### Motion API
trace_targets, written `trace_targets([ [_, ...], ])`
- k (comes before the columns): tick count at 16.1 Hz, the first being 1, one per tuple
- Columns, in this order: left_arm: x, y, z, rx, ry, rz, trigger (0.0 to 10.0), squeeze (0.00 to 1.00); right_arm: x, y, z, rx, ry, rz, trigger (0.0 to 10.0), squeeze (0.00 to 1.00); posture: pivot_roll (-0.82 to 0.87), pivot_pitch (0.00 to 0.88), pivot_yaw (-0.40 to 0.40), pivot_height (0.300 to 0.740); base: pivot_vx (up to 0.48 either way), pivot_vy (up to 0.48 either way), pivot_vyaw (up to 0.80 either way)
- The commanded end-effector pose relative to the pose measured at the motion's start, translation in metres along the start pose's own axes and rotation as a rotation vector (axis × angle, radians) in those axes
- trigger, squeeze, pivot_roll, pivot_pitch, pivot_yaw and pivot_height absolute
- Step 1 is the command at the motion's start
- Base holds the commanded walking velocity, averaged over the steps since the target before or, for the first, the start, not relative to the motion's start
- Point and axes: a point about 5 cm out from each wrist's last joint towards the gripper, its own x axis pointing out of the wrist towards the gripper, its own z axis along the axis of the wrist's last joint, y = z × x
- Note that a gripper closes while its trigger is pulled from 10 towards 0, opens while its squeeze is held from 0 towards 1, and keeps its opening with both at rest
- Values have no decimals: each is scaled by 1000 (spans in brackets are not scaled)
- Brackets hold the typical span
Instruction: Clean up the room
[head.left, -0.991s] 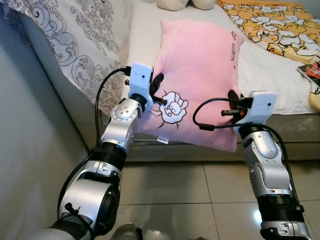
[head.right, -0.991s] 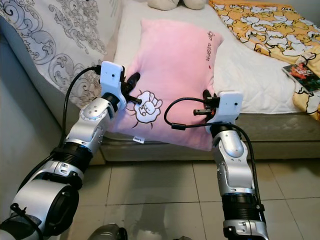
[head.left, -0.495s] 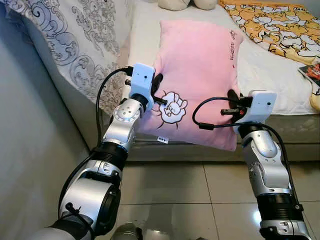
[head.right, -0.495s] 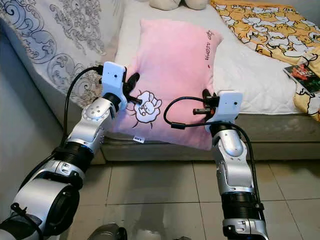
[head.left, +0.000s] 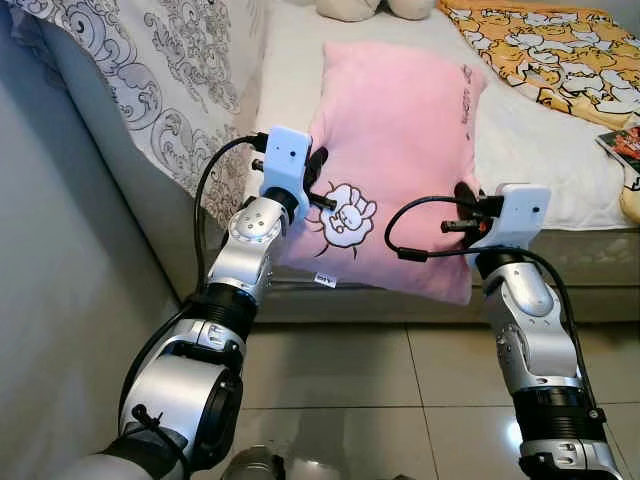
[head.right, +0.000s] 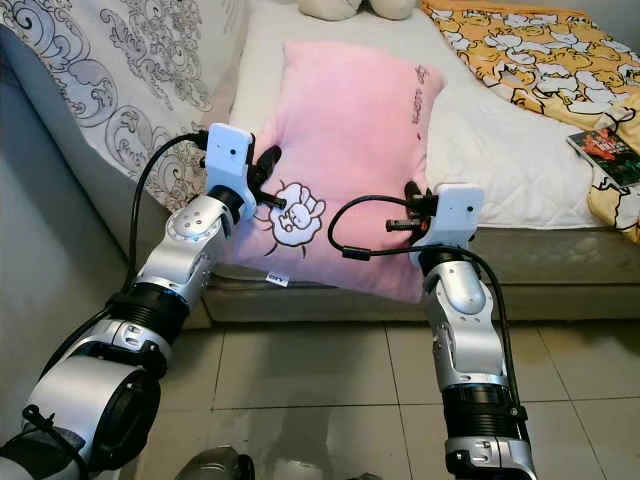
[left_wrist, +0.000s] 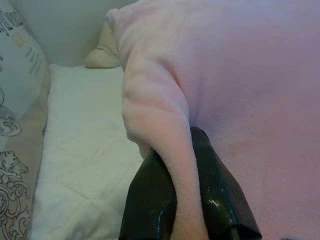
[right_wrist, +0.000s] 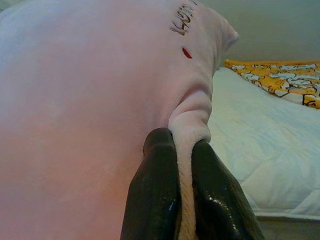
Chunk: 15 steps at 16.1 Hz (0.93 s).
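Observation:
A big pink pillow with a white cartoon patch lies across the near side of the bed, its lower edge hanging past the mattress edge. My left gripper is shut on the pillow's left edge; a fold of pink fabric is pinched between its black fingers. At the pillow's right edge my right gripper is shut on another fold of the pillow, squeezed between its fingers.
The white mattress carries an orange cartoon blanket, a book at the right edge and a plush toy at the top. A patterned quilt drapes down on the left. Tiled floor lies below.
The pillow and both grippers have stayed where they were. Both grips are unchanged.

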Motion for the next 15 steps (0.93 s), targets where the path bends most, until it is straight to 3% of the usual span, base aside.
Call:
trace_targets([
  [1,4,9,12,28,-29,44,10000,0,2,-11,10,-3,-51,-54,10000,0,113,12,-26,740,458,0,0],
  [15,6,10,11,22,-10,76,10000,0,2,-11,10,-5,-50,-58,10000,0,110,13,-24,740,475,0,0],
])
